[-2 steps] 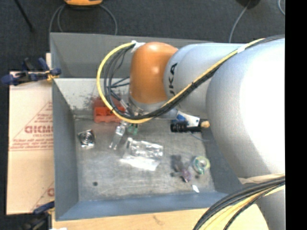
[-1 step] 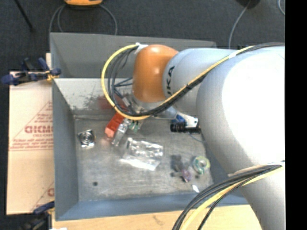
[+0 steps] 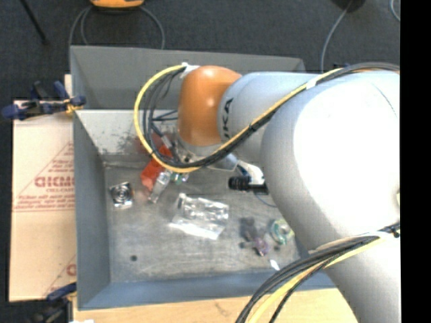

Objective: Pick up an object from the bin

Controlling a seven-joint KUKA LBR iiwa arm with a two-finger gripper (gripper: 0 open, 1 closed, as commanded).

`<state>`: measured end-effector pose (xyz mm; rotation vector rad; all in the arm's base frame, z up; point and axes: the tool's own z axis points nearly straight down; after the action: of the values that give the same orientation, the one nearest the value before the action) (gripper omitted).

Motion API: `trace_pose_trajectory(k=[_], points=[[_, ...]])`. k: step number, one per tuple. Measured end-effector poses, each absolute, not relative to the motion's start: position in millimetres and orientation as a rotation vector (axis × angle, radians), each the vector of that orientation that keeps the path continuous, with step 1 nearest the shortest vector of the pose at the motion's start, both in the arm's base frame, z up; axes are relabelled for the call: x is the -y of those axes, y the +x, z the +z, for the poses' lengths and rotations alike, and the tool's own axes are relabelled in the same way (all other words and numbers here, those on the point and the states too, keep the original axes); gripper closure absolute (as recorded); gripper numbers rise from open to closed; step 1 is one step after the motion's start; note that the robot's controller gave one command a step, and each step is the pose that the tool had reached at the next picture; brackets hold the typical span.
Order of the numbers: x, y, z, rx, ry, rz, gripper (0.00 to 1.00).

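Several loose items: scattered on the floor of the grey metal bin (image 3: 91, 207), none heaped.
Arm: white arm (image 3: 337, 153) enters from the right and covers the bin's right part; its orange wrist cover (image 3: 202, 103) hangs over the back-centre floor.
Jaws: hidden beneath the cover; open or closed cannot be told.
Nearest item: orange-red piece (image 3: 149, 173), partly hidden at the cover's lower edge, shape unclear.
Others: metal fitting (image 3: 120, 195) at left; clear plastic packet (image 3: 199, 216) at centre; black part (image 3: 246, 182), purple piece (image 3: 254, 238) and greenish ring (image 3: 281, 231) close against the arm's edge.
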<state>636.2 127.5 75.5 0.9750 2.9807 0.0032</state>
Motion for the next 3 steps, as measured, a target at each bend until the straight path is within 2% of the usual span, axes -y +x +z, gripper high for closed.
trace_pose_trajectory(k=[1, 2, 3], points=[[-128, 638.4, 78, -2.972, 0.974, 0.012, 1.00], [-129, 636.3, 75, -2.977, 0.975, 0.010, 0.00], [-162, 643.2, 82, -3.063, 0.670, 0.001, 0.00]])
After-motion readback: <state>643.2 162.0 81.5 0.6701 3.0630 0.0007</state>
